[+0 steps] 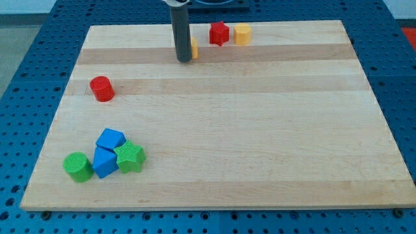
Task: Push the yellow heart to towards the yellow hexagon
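Note:
The yellow heart (194, 47) is near the view's top, mostly hidden behind my rod, with only its right edge showing. My tip (184, 60) rests on the board right at the heart's left side, apparently touching it. The yellow hexagon (242, 34) stands to the right near the top edge. A red star (219, 33) sits between the heart and the hexagon, touching or nearly touching the hexagon's left side.
A red cylinder (101, 88) stands at the left. At the bottom left is a tight cluster: a green cylinder (77, 167), two blue blocks (110, 139) (104, 162) and a green star-like block (130, 156). The wooden board (260, 130) lies on a blue perforated table.

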Tool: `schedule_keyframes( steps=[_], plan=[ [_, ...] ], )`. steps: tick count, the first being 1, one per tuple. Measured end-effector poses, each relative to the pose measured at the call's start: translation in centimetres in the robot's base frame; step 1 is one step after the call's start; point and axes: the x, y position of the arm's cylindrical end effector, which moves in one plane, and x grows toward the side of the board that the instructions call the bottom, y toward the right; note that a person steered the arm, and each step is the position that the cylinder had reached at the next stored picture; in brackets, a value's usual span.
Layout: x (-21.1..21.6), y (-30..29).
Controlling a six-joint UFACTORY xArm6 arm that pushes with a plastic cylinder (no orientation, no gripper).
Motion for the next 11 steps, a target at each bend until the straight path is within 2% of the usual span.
schedule_keyframes(
  steps=[2, 3, 7, 10, 11],
  plan=[
    [-0.7, -5.5],
    [-2.2, -5.5],
    [-2.0, 5.4],
    [-1.5, 7.8],
    [1.7, 7.7]
  ],
)
